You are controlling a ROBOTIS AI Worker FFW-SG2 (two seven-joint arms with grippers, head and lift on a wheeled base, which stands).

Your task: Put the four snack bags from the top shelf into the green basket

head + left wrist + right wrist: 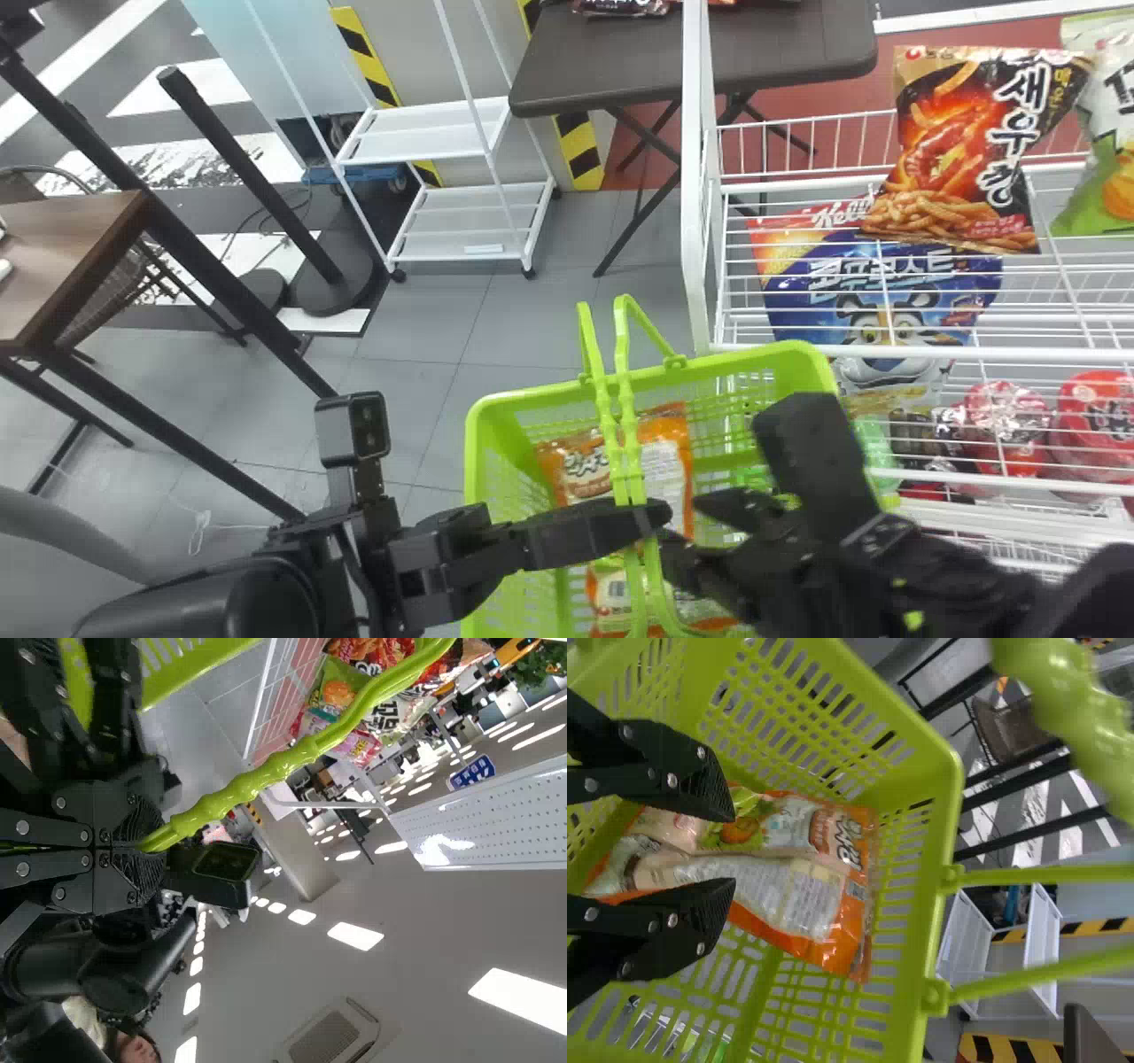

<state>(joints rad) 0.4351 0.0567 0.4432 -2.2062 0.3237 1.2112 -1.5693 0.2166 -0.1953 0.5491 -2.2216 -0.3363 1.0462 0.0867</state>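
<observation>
Grey tiled floor, white cart beyond and left of the fingers, dark folding table farther off. Left gripper: fingers clamped on the green handles, no gap seen. Green basket hangs around and below the fingers, next to the rack. In it, beneath the right fingers, an orange bag; nearer the robot, a second orange-edged bag.

Right gripper: fingers partly open, nothing between them, over the basket and just right of the left fingers. Beyond and right of them, up on the white rack: black-and-orange snack bag, then green-and-white bag at the edge. Looks like half done, two to go.

Risks: handles stand up over the mouth, so right fingers could snag them going out or coming back loaded, twisting the basket. Knobbly handles may slip in the left grip; basket tips or drops. Slick bag pinched at a corner may slide out, or catch on the shelf wires. A bag let go too near the handles could drape over them and fall outside.
</observation>
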